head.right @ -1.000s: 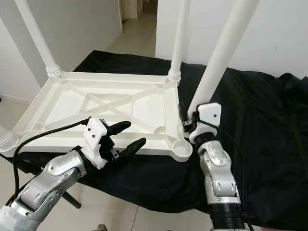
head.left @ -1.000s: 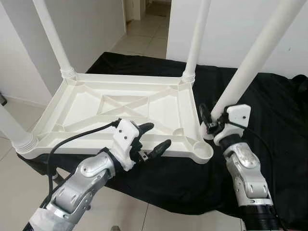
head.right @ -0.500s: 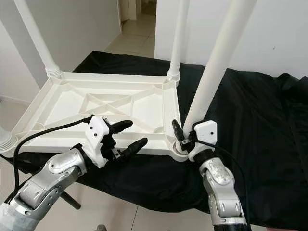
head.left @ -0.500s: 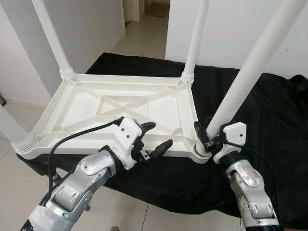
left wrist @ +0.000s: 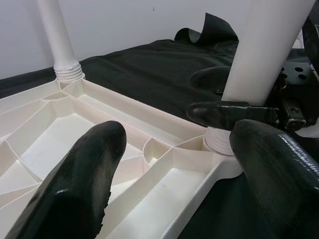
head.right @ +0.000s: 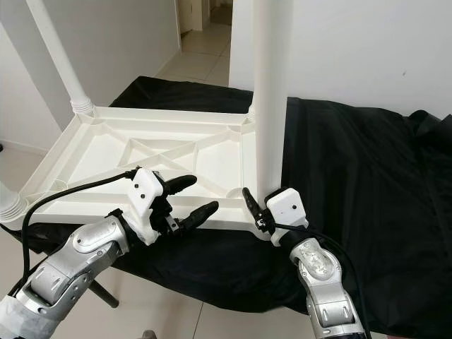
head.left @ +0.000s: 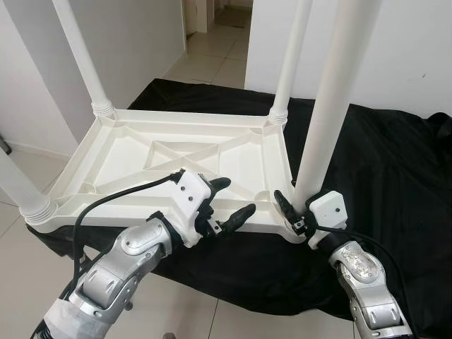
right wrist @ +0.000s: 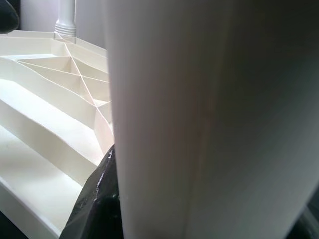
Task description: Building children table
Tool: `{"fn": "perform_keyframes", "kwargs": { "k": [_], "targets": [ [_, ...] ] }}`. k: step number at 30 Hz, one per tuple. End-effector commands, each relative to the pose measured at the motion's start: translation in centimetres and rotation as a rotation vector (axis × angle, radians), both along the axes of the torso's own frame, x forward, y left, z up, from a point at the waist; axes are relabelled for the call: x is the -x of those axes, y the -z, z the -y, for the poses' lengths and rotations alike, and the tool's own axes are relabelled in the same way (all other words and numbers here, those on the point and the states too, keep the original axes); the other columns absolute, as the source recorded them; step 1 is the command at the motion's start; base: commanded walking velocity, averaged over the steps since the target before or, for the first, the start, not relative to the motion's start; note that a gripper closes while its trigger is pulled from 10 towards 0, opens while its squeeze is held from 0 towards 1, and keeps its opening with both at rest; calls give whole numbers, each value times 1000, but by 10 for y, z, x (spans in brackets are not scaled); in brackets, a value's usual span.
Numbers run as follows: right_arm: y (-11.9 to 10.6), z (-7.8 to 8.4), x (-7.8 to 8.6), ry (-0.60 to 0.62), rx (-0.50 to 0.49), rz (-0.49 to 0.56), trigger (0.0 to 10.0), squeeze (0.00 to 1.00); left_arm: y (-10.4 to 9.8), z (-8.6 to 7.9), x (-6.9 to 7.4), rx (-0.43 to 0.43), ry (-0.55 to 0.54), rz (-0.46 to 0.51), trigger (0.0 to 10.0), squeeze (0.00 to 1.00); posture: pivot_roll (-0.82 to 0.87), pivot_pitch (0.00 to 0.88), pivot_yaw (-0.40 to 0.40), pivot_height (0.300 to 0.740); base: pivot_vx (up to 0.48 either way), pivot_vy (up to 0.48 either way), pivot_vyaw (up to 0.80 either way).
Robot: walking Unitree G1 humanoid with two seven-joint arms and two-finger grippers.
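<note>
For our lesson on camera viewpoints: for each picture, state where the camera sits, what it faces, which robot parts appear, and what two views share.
Left eye: on the head, looking down at the upturned table top; both arms show.
Right eye: same scene, shifted sideways.
Left wrist: along the left gripper toward the near-right leg.
Right wrist: pressed against that leg; one black finger shows.
Shared: the right gripper at the leg's base appears in the eye and left wrist views.

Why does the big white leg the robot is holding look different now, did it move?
Yes. The leg in the right claw was tilted, its foot beside the upside-down table. Now it stands upright on the table's near right corner.
</note>
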State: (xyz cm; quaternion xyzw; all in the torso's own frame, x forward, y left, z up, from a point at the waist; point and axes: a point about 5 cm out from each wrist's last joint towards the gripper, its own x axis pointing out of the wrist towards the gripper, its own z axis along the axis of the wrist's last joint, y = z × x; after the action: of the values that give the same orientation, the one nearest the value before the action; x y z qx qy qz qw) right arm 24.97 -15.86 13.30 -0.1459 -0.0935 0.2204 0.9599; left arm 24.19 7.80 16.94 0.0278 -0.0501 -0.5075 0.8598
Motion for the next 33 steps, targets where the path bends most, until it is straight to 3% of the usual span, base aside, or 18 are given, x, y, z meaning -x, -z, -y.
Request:
{"fn": "perform_keyframes", "kwargs": {
  "k": [1, 16, 27, 33],
  "targets": [
    [21, 1, 4, -18, 9, -108, 10000, 0, -1, 4, 5, -17, 94, 6, 10000, 0, -29, 0, 2, 740, 0, 0, 0],
    [31, 2, -1, 26, -199, -241, 10000, 0, -3, 5, 5, -16, 89, 14, 10000, 0, -21, 0, -7, 740, 0, 0, 0],
    [38, 4, -2, 59, -240, -306, 10000, 0, -3, 5, 5, -17, 86, 15, 10000, 0, -21, 0, -12, 740, 0, 0, 0],
    [39, 1, 2, 54, -181, -276, 10000, 0, -3, 6, 7, -12, 85, 16, 10000, 0, -23, 0, -21, 740, 0, 0, 0]
  ]
}}
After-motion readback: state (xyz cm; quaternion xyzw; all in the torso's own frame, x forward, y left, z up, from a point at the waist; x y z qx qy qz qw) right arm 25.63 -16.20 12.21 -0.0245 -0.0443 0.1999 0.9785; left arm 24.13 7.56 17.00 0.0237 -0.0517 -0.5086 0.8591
